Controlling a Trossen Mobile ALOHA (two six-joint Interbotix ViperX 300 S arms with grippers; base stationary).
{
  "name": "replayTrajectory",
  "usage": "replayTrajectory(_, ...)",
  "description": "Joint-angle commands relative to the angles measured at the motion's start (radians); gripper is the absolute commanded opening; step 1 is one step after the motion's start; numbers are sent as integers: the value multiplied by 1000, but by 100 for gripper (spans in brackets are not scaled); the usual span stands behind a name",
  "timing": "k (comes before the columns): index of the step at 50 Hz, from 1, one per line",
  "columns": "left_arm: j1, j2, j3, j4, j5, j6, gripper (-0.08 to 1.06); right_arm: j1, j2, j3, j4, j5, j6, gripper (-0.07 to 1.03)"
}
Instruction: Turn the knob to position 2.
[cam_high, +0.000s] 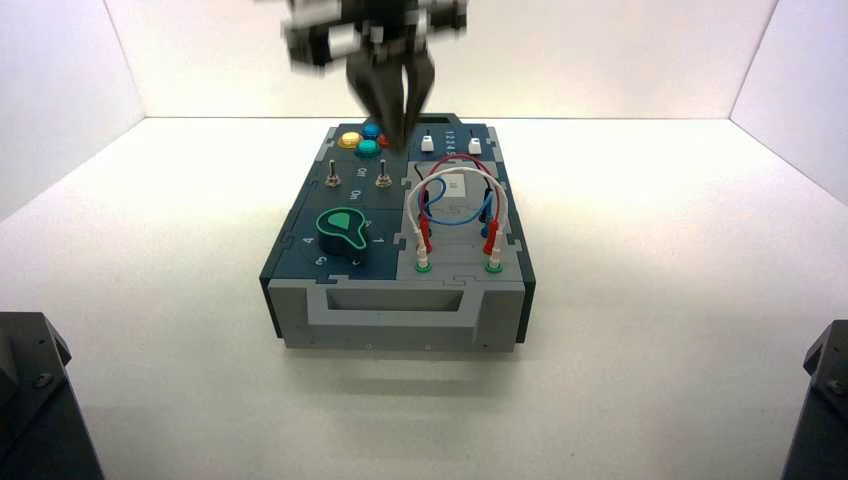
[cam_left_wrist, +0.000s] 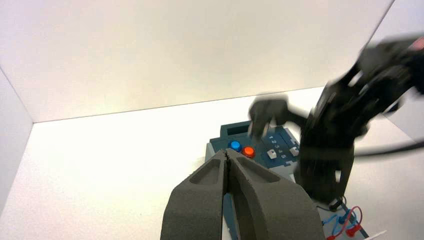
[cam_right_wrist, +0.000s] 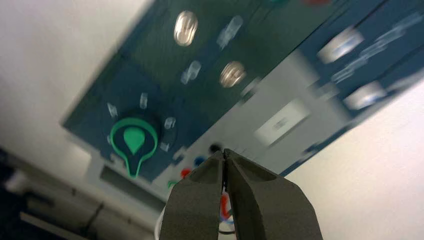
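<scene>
Item, nearest you: the left gripper, idle at the robot's left side of the box, its fingertips pressed together. Item, next out: the knob, dark teal with a green-edged pointer top, on the dark left half of the box, close to its near end. Its long axis slants, the narrow end aimed toward the near right; you cannot tell which numeral that end meets, nor pick out position 2 on the ring. Item, beyond the knob: two metal toggle switches, a likely snag should you sweep in low. Item, farther and raised over the box: the right gripper, clenched on nothing, its tips together. It hangs above the far part, near the teal button, and is the tool placed for this work. Reckoned from it, the knob lies nearer you, toward the robot's left and lower down, well apart from the fingers. Your next move, as judged: bring the right gripper back and left until it stands above the knob, part its fingers, match them to the pointer's slant so that one comes down on each flank, then lower and turn. Should they descend across that slant, expect them to land on the pointer top or slip off its taper.
</scene>
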Motion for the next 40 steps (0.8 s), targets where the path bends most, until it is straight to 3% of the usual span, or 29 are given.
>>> replayTrajectory(1, 2, 38, -20, 0, -5, 5, -3, 5, -133, -6, -58, -110, 23, -2)
replayTrajectory(8, 2, 51, -18, 2, -5, 5, -3, 3, -247, 81, -78, -275, 34, -2)
replayTrajectory(14, 2, 52, -15, 2, -3, 5, -3, -18, -373, 204, -87, -430, 44, -2)
replayTrajectory(23, 2, 63, -14, 2, -12, 5, -3, -61, -537, 374, -87, -557, 49, -2)
replayTrajectory(30, 2, 74, -12, 2, -14, 3, -3, -91, -621, 465, -86, -615, 49, -2)
replayTrajectory(40, 2, 80, -8, 0, -28, -5, -3, -95, -681, 546, -84, -612, 48, -2)
